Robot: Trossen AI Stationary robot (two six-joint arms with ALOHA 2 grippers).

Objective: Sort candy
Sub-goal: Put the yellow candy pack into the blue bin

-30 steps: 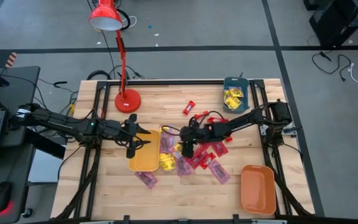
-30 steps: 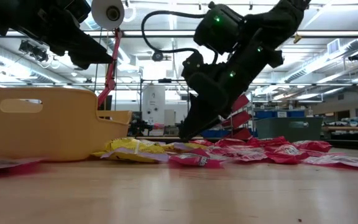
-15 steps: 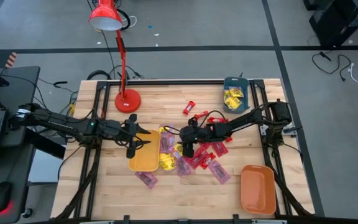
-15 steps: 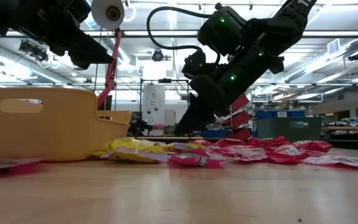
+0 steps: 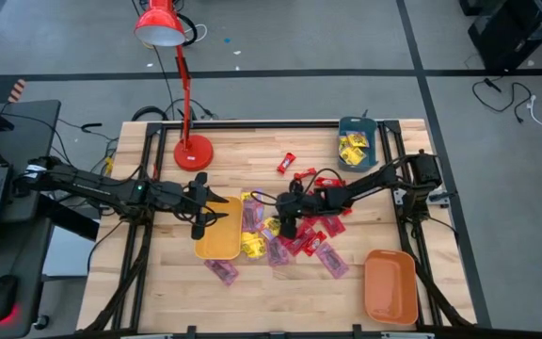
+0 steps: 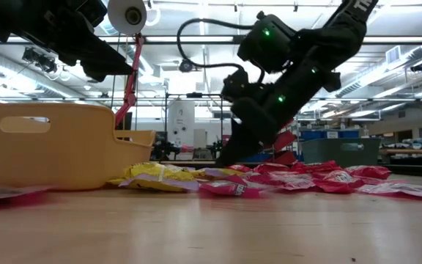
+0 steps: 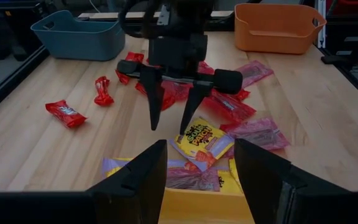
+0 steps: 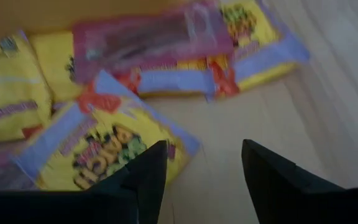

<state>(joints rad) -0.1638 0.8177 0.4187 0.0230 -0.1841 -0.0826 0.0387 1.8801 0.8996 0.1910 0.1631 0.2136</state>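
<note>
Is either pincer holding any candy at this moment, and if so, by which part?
Nothing is held. The right pincer hangs open over a yellow packet; the left pincer waits open by the yellow tray.

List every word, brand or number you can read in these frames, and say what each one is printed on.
"PATCH": dark print on the yellow packet in the right wrist view, letters partly smeared; the rest of its print cannot be read there.
Red wrappers: light print, too small to read.
Pinkish-purple packets: print blurred, unreadable.
"SOUR" also reads above "PATCH" on the yellow packet in the left wrist view, and white letters show on the right arm in the low view.
</note>
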